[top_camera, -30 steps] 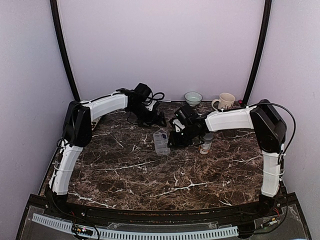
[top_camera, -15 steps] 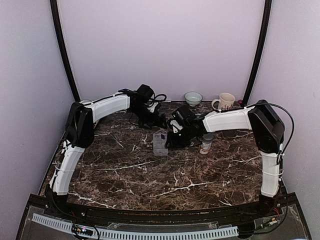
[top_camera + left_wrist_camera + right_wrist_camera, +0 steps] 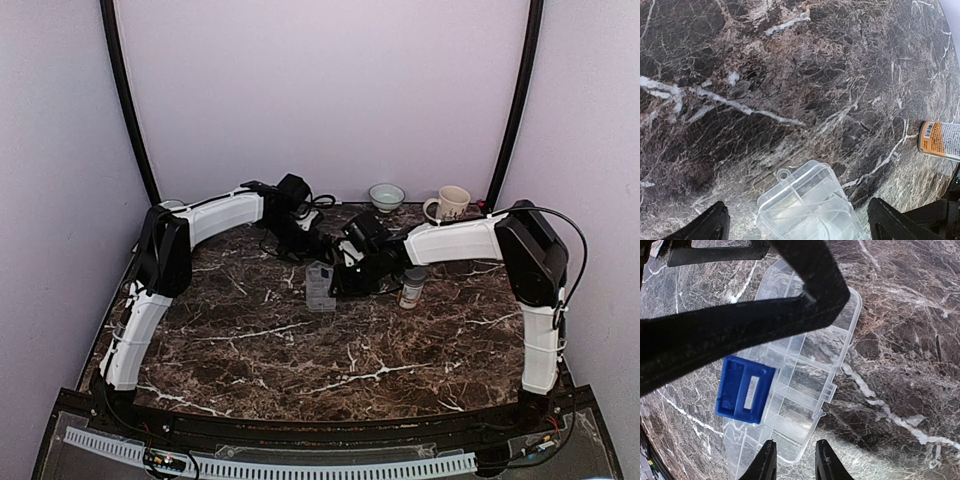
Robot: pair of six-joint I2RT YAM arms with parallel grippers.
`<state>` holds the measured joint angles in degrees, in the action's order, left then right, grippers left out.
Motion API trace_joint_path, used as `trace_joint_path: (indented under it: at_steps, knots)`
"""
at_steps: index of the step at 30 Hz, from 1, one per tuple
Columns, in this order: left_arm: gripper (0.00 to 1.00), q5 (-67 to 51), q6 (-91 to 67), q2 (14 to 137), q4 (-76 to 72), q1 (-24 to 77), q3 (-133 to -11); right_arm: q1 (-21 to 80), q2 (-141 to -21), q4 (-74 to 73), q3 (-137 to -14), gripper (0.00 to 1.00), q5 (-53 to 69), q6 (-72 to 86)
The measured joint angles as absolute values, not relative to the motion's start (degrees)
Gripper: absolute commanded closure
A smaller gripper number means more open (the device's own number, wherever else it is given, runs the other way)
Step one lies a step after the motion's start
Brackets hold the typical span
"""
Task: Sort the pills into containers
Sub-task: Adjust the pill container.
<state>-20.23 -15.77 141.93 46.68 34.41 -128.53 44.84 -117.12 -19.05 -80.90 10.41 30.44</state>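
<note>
Clear glossy plastic containers (image 3: 810, 205), polished marble table (image 3: 765, 75)

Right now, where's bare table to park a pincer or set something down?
Free: the wide near half of the table, from the near edge up to the organizer box. Crowded: far centre, where left pincer and right pincer meet over the box, bottle just right, bowl and mug behind.
</note>
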Motion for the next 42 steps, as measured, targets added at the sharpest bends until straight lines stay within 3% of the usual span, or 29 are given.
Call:
trace_joint_path:
  at_steps: [11,42]
  knots:
    - [0.03,-18.94,-15.16,141.93,47.59,34.41,-128.53,45.01,-117.12,-18.92,-83.22,0.71,10.41,30.22]
    - [0.21,-17.5,-13.58,141.91,49.6,34.41,-127.33,45.56,-121.56,-20.32,-86.56,0.71,9.82,28.77]
